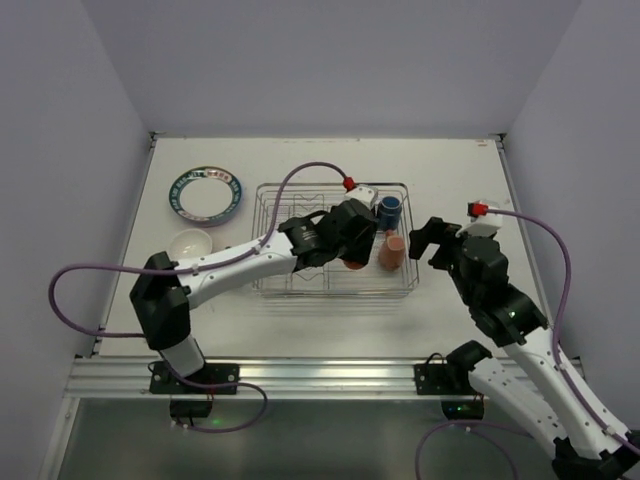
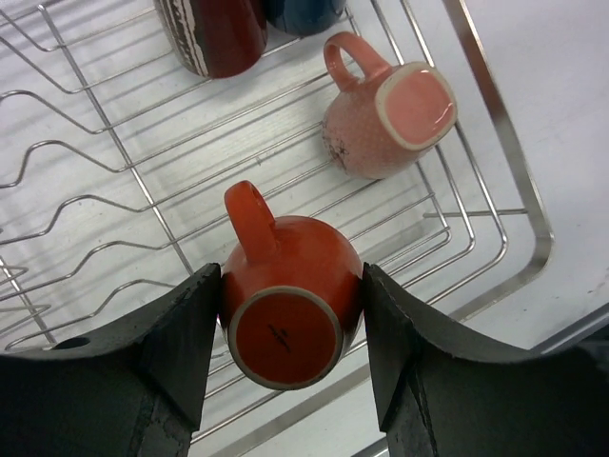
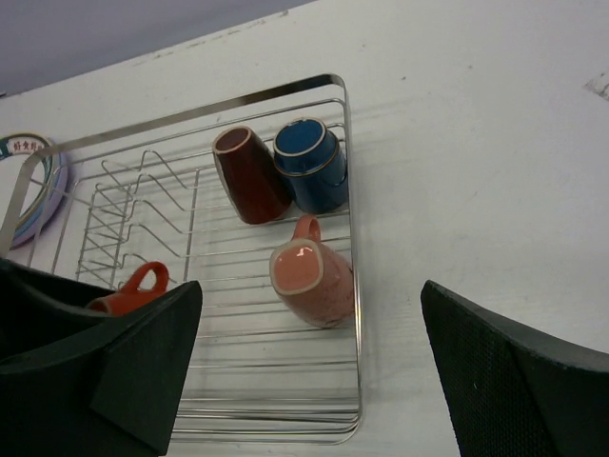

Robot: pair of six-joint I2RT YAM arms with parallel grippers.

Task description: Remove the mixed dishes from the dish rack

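The silver wire dish rack [image 1: 335,291] stands mid-table. My left gripper [image 1: 352,250] reaches into it and is shut on an upside-down orange mug [image 2: 285,295], both fingers [image 2: 181,333] pressed on its sides, near the rack's front edge. A pink mug [image 2: 381,119] stands upside down by the rack's right wall [image 3: 350,238]. A maroon mug [image 3: 249,176] and a blue mug [image 3: 309,167] stand at the rack's far right corner. My right gripper [image 1: 435,240] is open and empty, just right of the rack, beside the pink mug [image 3: 309,281]. No black mug shows.
A stack of plates [image 1: 205,195] topped by a dark-rimmed white one sits left of the rack. A bowl, white inside [image 1: 190,243], sits in front of the plates. Zigzag dividers [image 2: 67,190] fill the rack's left half. The table edge runs along the front.
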